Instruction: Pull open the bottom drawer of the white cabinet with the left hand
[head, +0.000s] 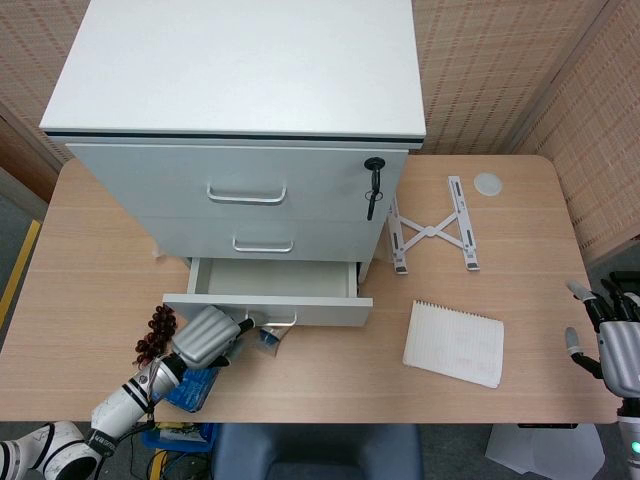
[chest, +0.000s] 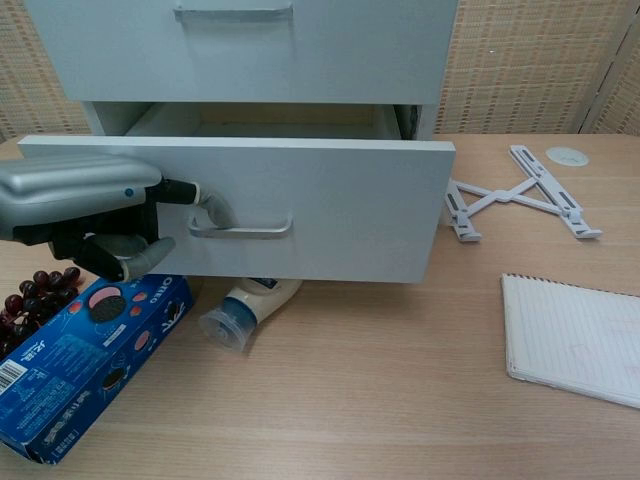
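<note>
The white cabinet (head: 240, 80) stands at the back of the table with its bottom drawer (head: 270, 285) pulled partly out; the drawer front (chest: 330, 215) fills the middle of the chest view. My left hand (chest: 85, 205) hooks its fingers over the left end of the drawer's metal handle (chest: 245, 228) and grips it. In the head view the left hand (head: 205, 335) sits just in front of the drawer's left corner. My right hand (head: 612, 345) hangs off the table's right edge, fingers apart, holding nothing.
A blue cookie box (chest: 75, 355), a mayonnaise bottle (chest: 245, 305) partly under the drawer, and dark grapes (chest: 25, 300) lie below the drawer front. A notepad (head: 455, 343) and a folding stand (head: 432, 225) lie to the right. A key (head: 373, 185) hangs from the top drawer's lock.
</note>
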